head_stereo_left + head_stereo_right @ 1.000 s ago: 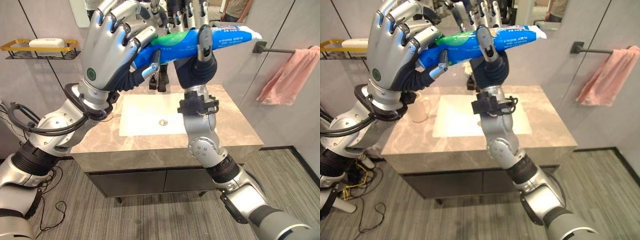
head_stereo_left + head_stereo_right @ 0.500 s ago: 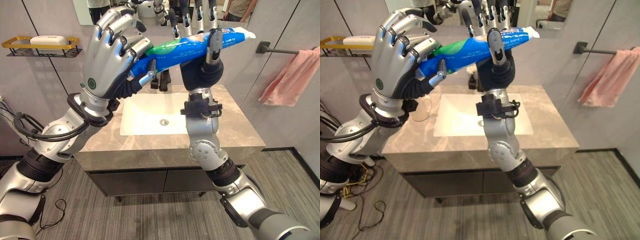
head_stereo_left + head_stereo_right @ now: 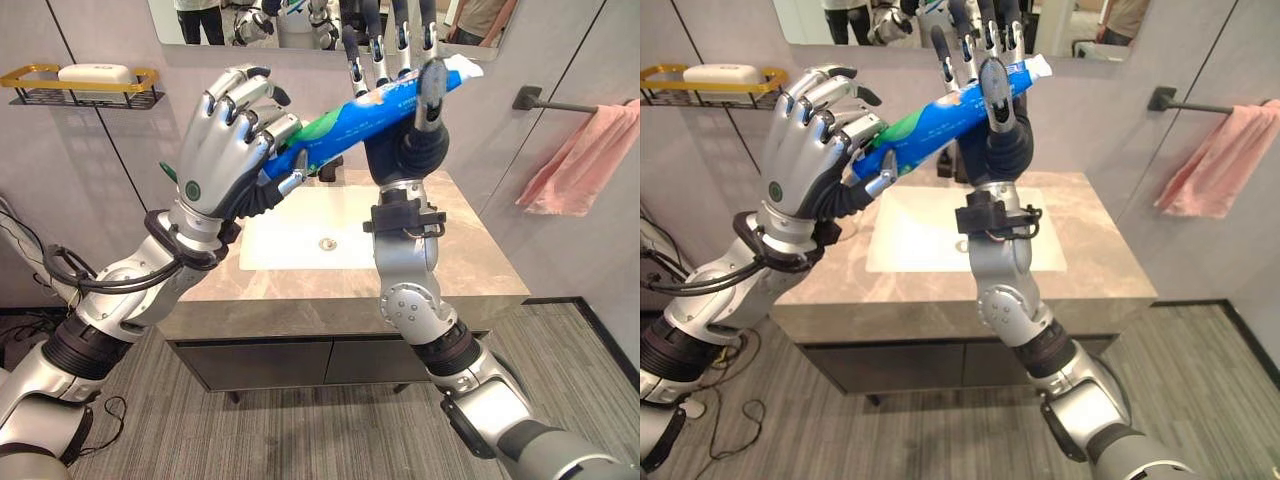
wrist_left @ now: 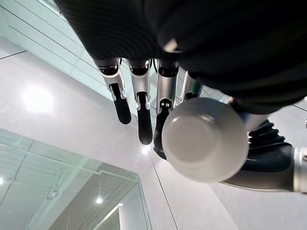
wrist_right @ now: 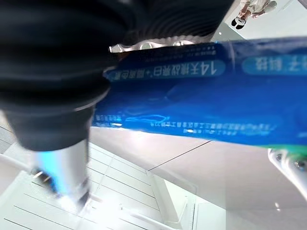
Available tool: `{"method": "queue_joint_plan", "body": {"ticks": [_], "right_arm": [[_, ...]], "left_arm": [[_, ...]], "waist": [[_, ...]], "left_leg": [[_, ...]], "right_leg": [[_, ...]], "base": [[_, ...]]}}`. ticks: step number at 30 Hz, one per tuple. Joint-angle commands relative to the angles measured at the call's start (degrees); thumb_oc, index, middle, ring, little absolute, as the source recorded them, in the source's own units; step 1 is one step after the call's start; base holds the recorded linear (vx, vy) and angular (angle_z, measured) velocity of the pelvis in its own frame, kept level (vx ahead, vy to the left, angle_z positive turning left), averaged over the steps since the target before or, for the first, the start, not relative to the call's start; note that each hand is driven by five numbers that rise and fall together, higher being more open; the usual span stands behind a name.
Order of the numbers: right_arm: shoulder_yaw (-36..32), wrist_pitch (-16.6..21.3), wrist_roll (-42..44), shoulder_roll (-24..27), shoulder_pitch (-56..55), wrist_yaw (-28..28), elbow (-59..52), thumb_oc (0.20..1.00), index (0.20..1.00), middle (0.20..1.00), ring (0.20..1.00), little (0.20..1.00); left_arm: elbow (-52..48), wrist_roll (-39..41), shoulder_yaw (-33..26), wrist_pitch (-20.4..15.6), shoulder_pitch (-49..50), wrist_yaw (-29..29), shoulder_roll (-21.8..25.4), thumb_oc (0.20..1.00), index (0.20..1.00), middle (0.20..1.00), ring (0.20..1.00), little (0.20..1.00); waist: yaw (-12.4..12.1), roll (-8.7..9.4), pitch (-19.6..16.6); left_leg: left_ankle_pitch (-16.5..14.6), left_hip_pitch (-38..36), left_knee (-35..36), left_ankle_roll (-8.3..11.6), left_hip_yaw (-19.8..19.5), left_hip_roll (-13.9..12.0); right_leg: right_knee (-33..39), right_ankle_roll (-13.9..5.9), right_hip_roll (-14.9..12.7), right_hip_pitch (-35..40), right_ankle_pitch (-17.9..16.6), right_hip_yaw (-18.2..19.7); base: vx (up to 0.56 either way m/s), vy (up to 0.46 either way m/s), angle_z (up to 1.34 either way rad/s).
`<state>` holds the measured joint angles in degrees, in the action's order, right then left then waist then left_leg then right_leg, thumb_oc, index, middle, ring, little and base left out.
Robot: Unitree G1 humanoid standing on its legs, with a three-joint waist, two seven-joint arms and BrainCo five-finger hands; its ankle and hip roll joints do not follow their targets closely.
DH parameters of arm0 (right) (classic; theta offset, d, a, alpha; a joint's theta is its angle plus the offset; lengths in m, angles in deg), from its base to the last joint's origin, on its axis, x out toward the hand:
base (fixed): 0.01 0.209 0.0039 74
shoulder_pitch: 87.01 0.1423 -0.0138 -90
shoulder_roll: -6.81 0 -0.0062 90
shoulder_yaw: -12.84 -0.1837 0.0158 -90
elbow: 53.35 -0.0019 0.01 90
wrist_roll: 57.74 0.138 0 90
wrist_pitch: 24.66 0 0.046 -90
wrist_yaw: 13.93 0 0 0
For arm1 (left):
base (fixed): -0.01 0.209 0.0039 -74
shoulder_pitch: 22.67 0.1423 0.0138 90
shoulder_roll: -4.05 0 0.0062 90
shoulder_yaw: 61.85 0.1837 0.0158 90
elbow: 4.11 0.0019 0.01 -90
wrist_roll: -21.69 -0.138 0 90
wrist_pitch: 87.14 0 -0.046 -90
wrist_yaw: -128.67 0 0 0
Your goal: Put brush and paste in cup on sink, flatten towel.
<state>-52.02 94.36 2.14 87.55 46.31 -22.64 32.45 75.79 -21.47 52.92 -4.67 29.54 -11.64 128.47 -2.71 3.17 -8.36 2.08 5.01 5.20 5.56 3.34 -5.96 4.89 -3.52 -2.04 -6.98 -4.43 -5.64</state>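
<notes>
Toothpaste tube [image 3: 375,100] held up above the bench [image 3: 470,270].
It is grasped by the left hand [image 3: 225,160] and, apparently, pinched by the right hand [image 3: 415,120].

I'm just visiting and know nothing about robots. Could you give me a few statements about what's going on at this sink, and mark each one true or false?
1. Both robot hands hold the toothpaste tube up above the sink. True: the left robot hand grips its lower end, the right robot hand its upper part.
2. The pink towel lies flat on the countertop. False: it hangs bunched from the wall bar.
3. A soap bar sits in the gold wall rack. True.
4. The toothpaste tube is red. False: it is blue and green.
</notes>
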Motion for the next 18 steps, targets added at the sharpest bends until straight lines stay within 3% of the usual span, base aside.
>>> {"method": "queue_joint_plan", "body": {"ticks": [1,7,11,12,14,16,17,18], "right_arm": [[-4.1,2.2,-1.9,0.5,0.7,0.0,-4.3,0.799,0.799,0.799,0.799,0.799],[-3.3,1.6,-2.2,0.8,-0.1,-0.1,-4.3,0.859,0.859,0.859,0.859,0.859],[-3.2,1.5,-1.9,0.8,-0.5,0.2,-4.4,0.793,0.793,0.793,0.793,0.793],[-2.9,1.4,-1.9,0.7,-0.8,0.2,-4.4,0.708,0.708,0.708,0.708,0.708],[-3.0,1.4,-1.9,0.8,-0.9,0.1,-4.4,0.699,0.699,0.699,0.699,0.699],[-2.8,1.3,-2.1,0.6,-1.3,-0.1,-4.3,0.42,0.42,0.42,0.42,0.42],[-2.8,1.2,-2.1,0.5,-1.4,-0.1,-4.3,0.369,0.369,0.369,0.369,0.369],[-2.8,1.2,-2.1,0.5,-1.4,-0.1,-4.3,0.2,0.2,0.2,0.2,0.2]], "left_arm": [[2.3,3.3,-2.6,0.4,-4.6,0.3,-0.5,0.2,0.2,0.2,0.2,0.2],[2.0,3.7,-1.2,0.4,-6.1,-0.3,-2.2,0.2,0.2,0.2,0.2,0.2],[2.0,3.8,-0.5,0.4,-6.9,-0.6,-3.1,0.2,0.2,0.2,0.2,0.2],[2.1,3.9,0.1,0.6,-7.9,-0.7,-3.9,0.2,0.2,0.2,0.2,0.2],[2.1,4.0,0.3,0.7,-8.5,-0.7,-4.2,0.2,0.2,0.2,0.2,0.2],[2.3,4.2,0.8,0.8,-9.0,-0.9,-5.0,0.2,0.2,0.2,0.2,0.2],[2.3,4.2,0.8,0.9,-9.1,-0.9,-5.1,0.2,0.2,0.2,0.2,0.2],[2.3,4.2,0.8,0.9,-9.1,-1.0,-5.1,0.2,0.2,0.2,0.2,0.2]], "waist": [[-1.0,2.08,-0.4],[-0.6,2.24,-0.3],[-0.5,2.26,-0.2],[-0.3,2.4,-0.1],[-0.3,2.44,0.0],[-0.2,2.46,0.1],[-0.2,2.46,0.1],[-0.2,2.47,0.0]], "left_leg": [[0.1,0.4,-0.2,1.34,-1.8,-1.0],[0.1,0.5,-0.2,1.3,-1.7,-1.0],[0.1,0.6,-0.2,1.29,-1.7,-1.0],[0.1,0.7,-0.2,1.28,-1.8,-1.0],[0.1,0.8,-0.2,1.28,-1.8,-1.0],[0.1,0.9,-0.2,1.24,-1.8,-1.0],[0.1,0.9,-0.2,1.26,-1.8,-1.0],[0.1,0.9,-0.2,1.26,-1.8,-1.0]], "right_leg": [[0.1,-5.96,-7.0,-0.1,-1.8,-1.6],[0.1,-6.0,-7.0,-0.1,-1.8,-1.6],[0.1,-6.0,-7.0,-0.2,-1.8,-1.5],[0.1,-6.02,-6.9,-0.3,-1.8,-1.6],[0.1,-6.02,-6.9,-0.3,-1.8,-1.6],[0.1,-6.03,-7.0,-0.4,-1.8,-1.6],[0.1,-6.03,-7.0,-0.4,-1.8,-1.7],[0.1,-6.04,-7.0,-0.4,-1.8,-1.7]], "base": [[0.0,0.0,0.0],[0.0,0.0,0.0],[0.0,0.0,0.0],[0.0,0.0,0.0],[0.0,0.0,0.0],[0.0,0.0,0.0],[0.0,0.0,0.0],[0.0,0.0,0.0]]}}
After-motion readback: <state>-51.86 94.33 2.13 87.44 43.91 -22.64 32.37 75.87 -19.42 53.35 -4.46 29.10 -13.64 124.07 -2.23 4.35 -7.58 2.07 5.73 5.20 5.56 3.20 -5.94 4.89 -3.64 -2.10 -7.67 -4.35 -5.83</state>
